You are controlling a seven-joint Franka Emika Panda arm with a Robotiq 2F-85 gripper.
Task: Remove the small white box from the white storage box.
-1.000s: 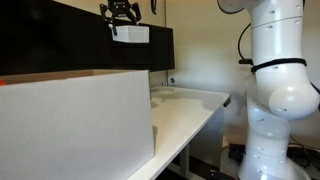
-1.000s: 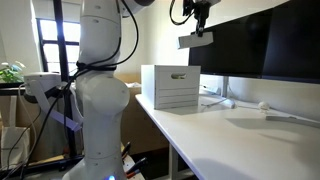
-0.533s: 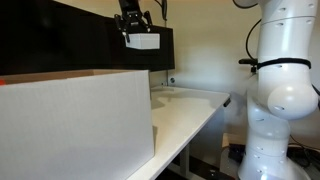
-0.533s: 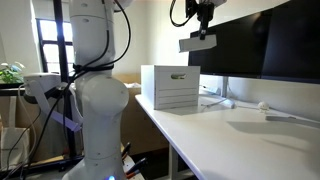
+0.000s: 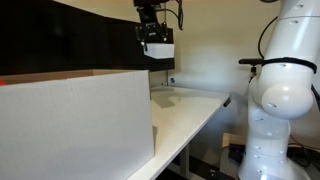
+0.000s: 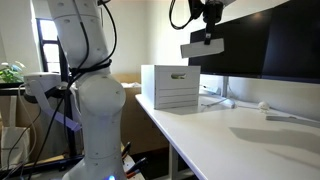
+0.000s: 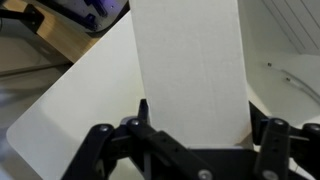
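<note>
Arm swung sideways since earlier frames, carrying small white box farther from white storage box. Gripper fingers clamped on box, held high in air. Step in hand: carry-away, extraction likely done. Next: lower onto bare tabletop, release gently.

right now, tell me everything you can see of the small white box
The small box is plain matte white, oblong and flat-sided, with no visible marks. It hangs high in the air, clamped in the gripper's jaws, above the desk and clear of the storage box. Only the jaws touch it.
</note>
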